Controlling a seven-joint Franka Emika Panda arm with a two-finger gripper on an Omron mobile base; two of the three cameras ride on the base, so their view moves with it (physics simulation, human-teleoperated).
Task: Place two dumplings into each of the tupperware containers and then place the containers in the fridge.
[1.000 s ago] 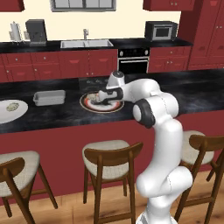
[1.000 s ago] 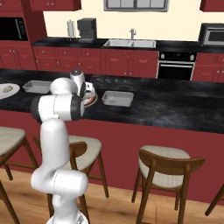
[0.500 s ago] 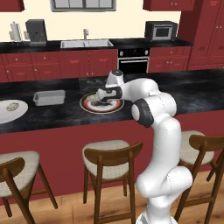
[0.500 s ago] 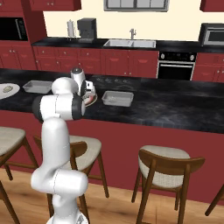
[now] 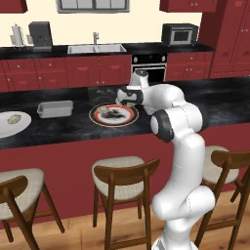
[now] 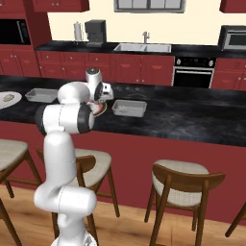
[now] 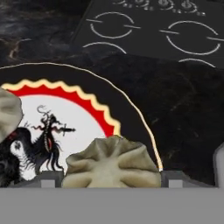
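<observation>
My gripper (image 7: pixel 111 179) is raised over the red-rimmed plate (image 7: pixel 87 109), its two finger tips pressed against the sides of a pale crimped dumpling (image 7: pixel 111 164) that is lifted clear of the plate. A second dumpling (image 7: pixel 8 114) shows at the left edge. From the left base, the gripper (image 5: pixel 123 99) hangs at the back right of the plate (image 5: pixel 113 115). One tupperware container (image 5: pixel 55 108) sits left of the plate. From the right base, one container (image 6: pixel 129 107) lies right of the gripper (image 6: pixel 100 101) and another (image 6: pixel 41 94) far left. The fridge is out of view.
A round white plate (image 5: pixel 12 122) with a small lump of food sits at the counter's left end. A cooktop (image 7: pixel 153 30) is set into the dark counter just behind the red-rimmed plate. Wooden stools (image 5: pixel 124 183) stand along the counter's front.
The fingers have lifted the dumpling off the plate. The arm has moved up and to the right.
</observation>
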